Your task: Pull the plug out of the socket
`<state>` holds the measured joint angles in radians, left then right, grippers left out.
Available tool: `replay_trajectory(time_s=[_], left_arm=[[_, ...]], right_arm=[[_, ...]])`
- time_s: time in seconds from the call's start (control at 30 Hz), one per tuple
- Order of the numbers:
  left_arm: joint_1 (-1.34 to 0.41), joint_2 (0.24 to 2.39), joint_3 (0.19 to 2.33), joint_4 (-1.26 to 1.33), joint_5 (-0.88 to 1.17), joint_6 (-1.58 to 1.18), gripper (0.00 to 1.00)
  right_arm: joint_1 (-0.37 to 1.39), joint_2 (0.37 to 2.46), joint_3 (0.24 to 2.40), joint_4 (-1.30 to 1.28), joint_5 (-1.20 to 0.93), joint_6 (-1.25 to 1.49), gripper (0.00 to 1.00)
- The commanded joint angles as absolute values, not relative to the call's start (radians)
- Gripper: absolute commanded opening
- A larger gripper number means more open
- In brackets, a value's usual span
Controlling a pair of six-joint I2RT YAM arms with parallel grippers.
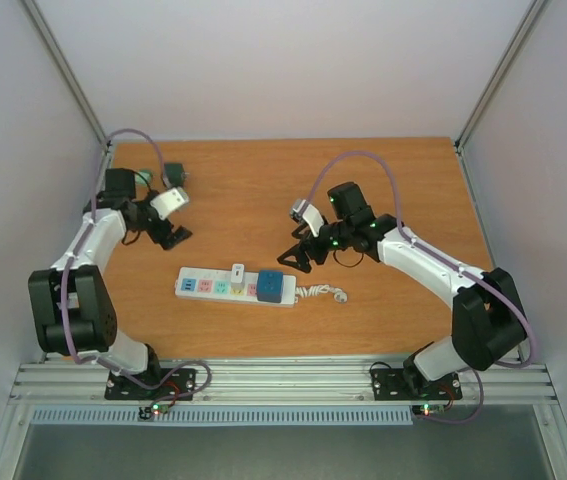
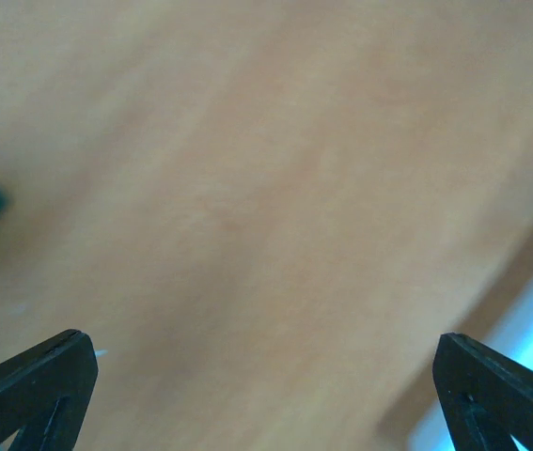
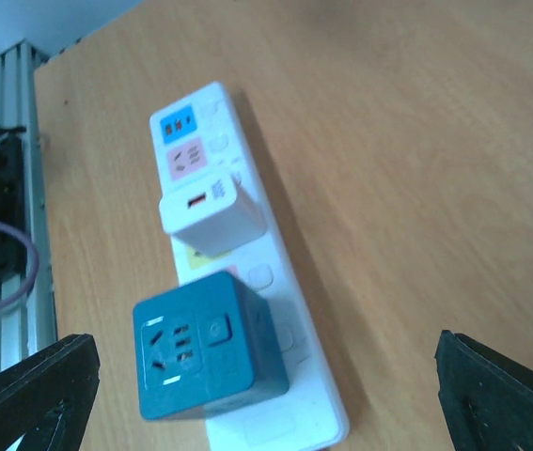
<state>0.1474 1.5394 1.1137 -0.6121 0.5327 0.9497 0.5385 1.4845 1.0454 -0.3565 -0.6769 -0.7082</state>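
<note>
The socket, a long white power strip (image 1: 218, 286) with pastel outlet panels, lies on the wooden table; its short curly cord (image 1: 323, 293) trails right. A white charger plug (image 1: 237, 273) and a dark teal cube adapter (image 1: 270, 286) sit plugged into it. In the right wrist view the strip (image 3: 275, 310), the white charger (image 3: 211, 216) and the teal cube (image 3: 205, 343) lie between the spread fingertips. My right gripper (image 1: 298, 255) is open just above and behind the strip's right end. My left gripper (image 1: 173, 235) is open and empty, over bare wood at the far left.
A small dark green object (image 1: 146, 178) lies by the left arm near the table's back left corner. Grey walls enclose the table on three sides. A metal rail (image 1: 283, 380) runs along the near edge by the arm bases.
</note>
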Motion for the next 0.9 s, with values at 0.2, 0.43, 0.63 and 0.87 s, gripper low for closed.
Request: replay_trajectory(time_s=[0.2,0.43,0.63,0.87], left_arm=[[0.027,1.475,0.966,-0.762,0.571,1.127,0.99],[0.026,1.461,0.923,-0.727,0.603,1.106,0.99],[0.025,1.496,0.943,-0.698,0.603,1.044,0.98],[0.025,1.501,1.001,-0.719,0.617,0.951,0.99]], right_arm=[[0.592,1.532,0.987,-0.388,-0.725,-0.821,0.98],[0.618,1.526,1.000,-0.356,-0.693,-0.757,0.99],[0.657,1.540,1.011,-0.333,-0.568,-0.699,0.99],[0.660,1.533,1.023,-0.335,-0.538,-0.674,0.98]])
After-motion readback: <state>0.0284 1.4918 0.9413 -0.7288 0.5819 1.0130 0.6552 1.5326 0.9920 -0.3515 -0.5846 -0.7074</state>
